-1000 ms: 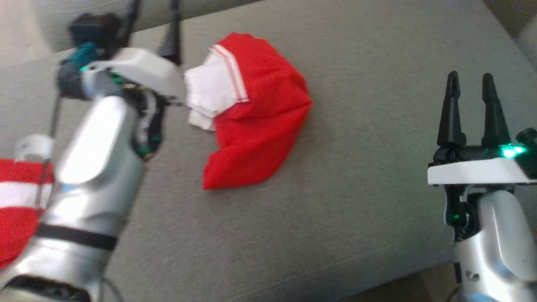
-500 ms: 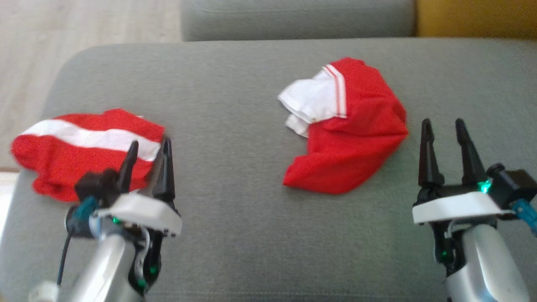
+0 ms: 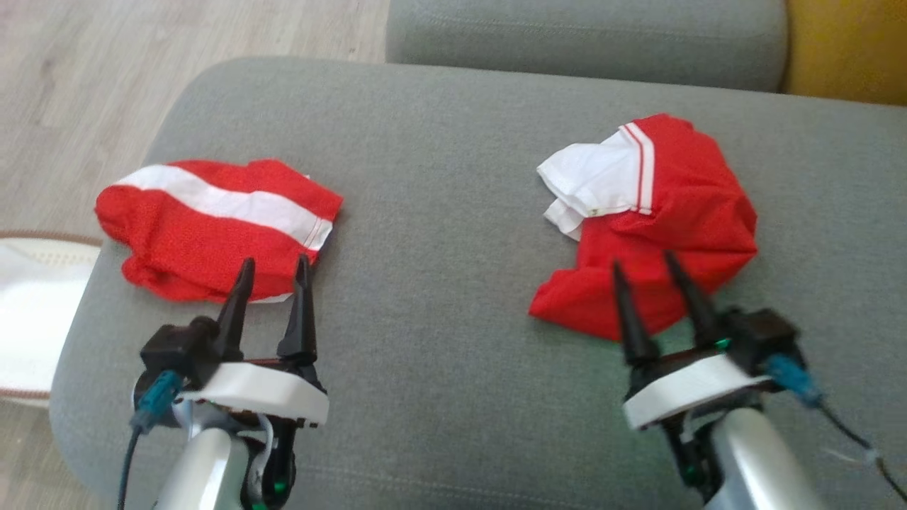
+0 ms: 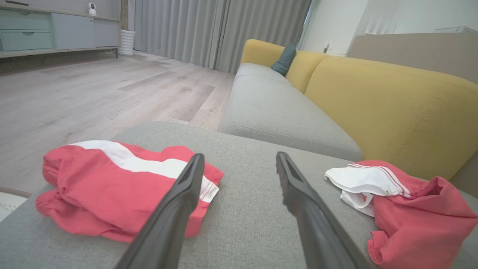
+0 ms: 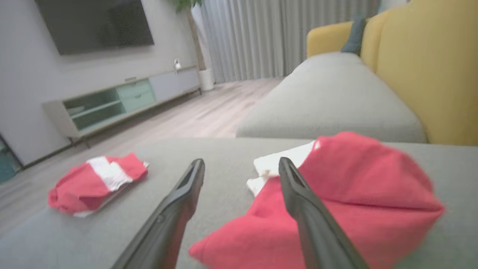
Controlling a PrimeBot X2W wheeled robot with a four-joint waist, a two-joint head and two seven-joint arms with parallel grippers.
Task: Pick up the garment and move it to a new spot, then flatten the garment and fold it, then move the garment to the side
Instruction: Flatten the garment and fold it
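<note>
Left claw [image 3: 275, 259] open, empty, pulled back. Folded red-and-white garment [image 3: 205, 227] lies at the grey sofa cushion's [image 3: 439, 297] left end, so set aside. Right claw [image 3: 641, 260] open, empty, tips now over crumpled red garment [image 3: 687, 212]. Likely the next pick-up.

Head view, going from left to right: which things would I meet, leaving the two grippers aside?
The white basket on the floor → striped red garment → crumpled red and white garment → yellow sofa back.

Bare cushion [image 3: 439, 297] between folded garment [image 3: 212, 219] and crumpled garment [image 3: 673, 227]
</note>
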